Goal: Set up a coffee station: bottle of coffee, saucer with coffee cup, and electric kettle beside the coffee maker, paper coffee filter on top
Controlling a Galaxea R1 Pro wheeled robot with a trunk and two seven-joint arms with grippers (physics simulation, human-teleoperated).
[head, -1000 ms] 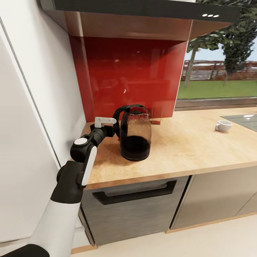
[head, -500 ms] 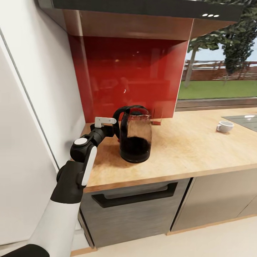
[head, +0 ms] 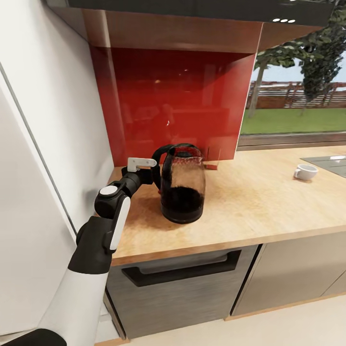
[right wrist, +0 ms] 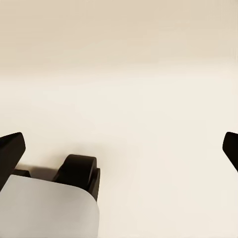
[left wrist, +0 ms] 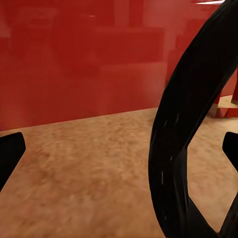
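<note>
- Right end effector (right wrist: 119, 148): its two dark fingertips sit at opposite edges of the right wrist view with a wide bare gap between them, so it is released and carries nothing. It faces a pale beige floor (right wrist: 129, 74); a black caster and a light grey part of the robot base (right wrist: 47, 208) lie beneath it.
- Below the counter front edge: a dark grey drawer front (head: 178, 288) with a long black recessed handle, and a beige cabinet front to its right.
- Left arm: reaches from the lower left of the head view up over the counter's left end.
- Left end effector (head: 154, 176): at the black loop handle of the electric kettle (head: 182, 190). In the left wrist view the handle (left wrist: 183, 134) passes between the fingertips, which stand wide apart at the picture's edges, clear of the handle. It is released around the handle, not clenched on it.
- Electric kettle: upright on the counter (head: 259, 202) near its back left corner, glass body dark in the lower part, black lid on.
- Coffee cup (head: 305, 171): white, well apart from the kettle toward the counter's right, just beside a grey cooktop (head: 331, 164).
- Back edge: a glossy red backsplash (head: 173, 101) under a range hood; a window (head: 298, 96) to its right.
</note>
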